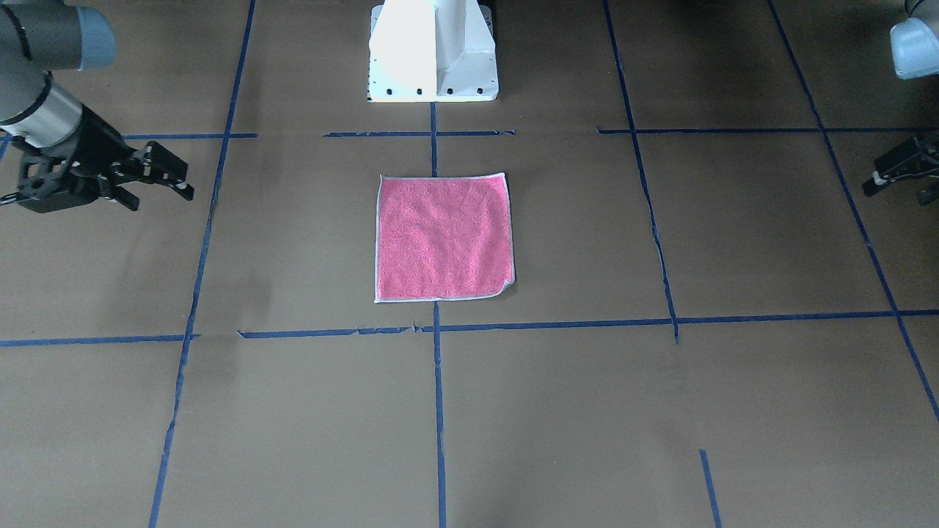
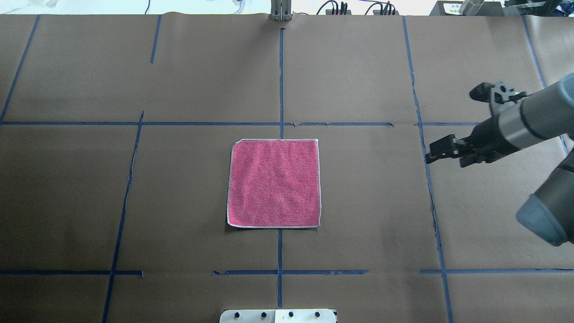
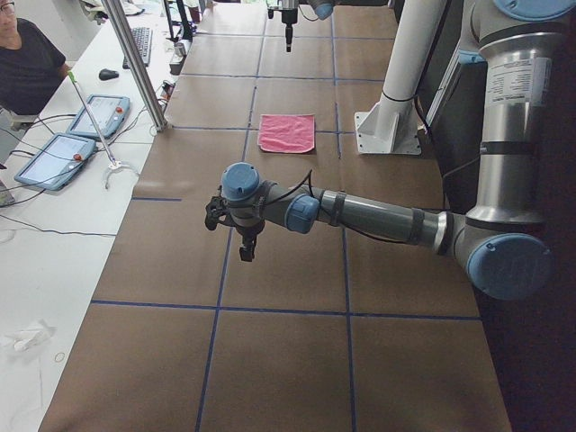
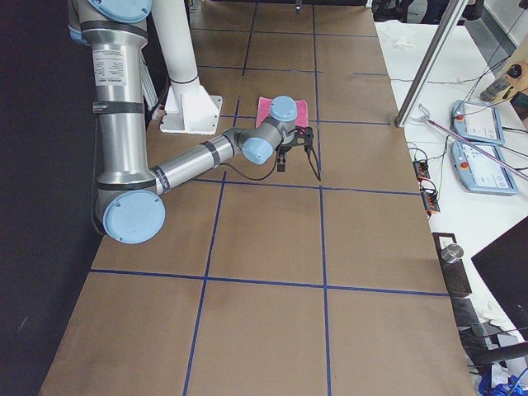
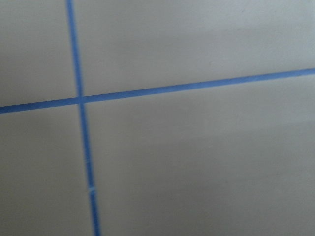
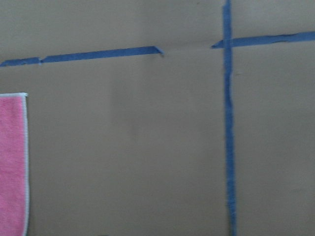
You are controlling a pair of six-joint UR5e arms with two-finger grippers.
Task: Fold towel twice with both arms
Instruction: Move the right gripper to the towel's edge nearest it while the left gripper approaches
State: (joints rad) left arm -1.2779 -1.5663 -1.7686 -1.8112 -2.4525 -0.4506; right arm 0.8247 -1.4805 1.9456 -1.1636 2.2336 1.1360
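The towel lies flat and unfolded at the table's middle, pink face up, with a whitish border; one corner curls slightly. It also shows in the overhead view and at the left edge of the right wrist view. My right gripper hovers well off to the towel's right, open and empty; it also shows in the front view. My left gripper is far off on the towel's other side, out of the overhead view; it looks open and empty. The left wrist view shows only bare table.
The white pedestal base stands just behind the towel. Blue tape lines cross the brown paper table. An operator, teach pendants and a metal post are along the far side.
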